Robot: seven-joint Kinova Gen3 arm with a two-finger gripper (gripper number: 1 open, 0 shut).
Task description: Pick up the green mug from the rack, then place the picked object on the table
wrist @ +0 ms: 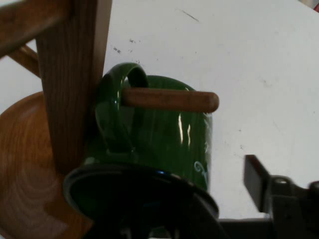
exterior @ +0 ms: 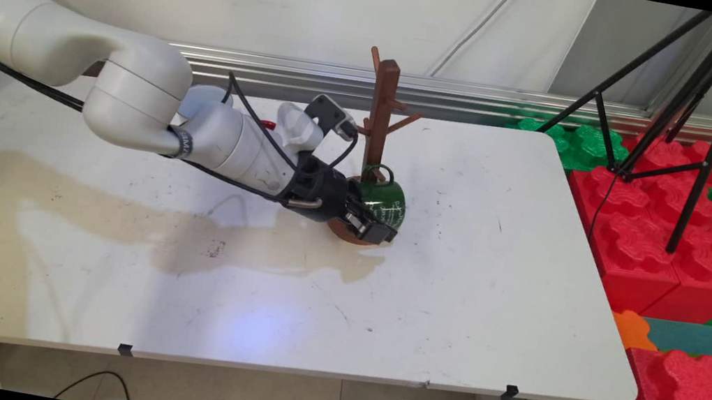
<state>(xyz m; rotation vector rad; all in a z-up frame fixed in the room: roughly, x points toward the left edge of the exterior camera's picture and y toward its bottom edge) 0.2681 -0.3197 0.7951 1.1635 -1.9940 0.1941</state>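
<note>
Low at the bench's (exterior: 450, 327) middle, the black two-finger gripper (exterior: 372, 225) has its jaws spread around the rim of the glossy green ceramic mug (exterior: 384, 203), one finger inside, one outside, not visibly pinching. Steadiness matters here: any sideways tug would drag the handle along the peg. The mug hangs by its looped handle on a low peg of the brown wooden mug tree (exterior: 379, 126), mouth towards the gripper, above the tree's round base.
</note>
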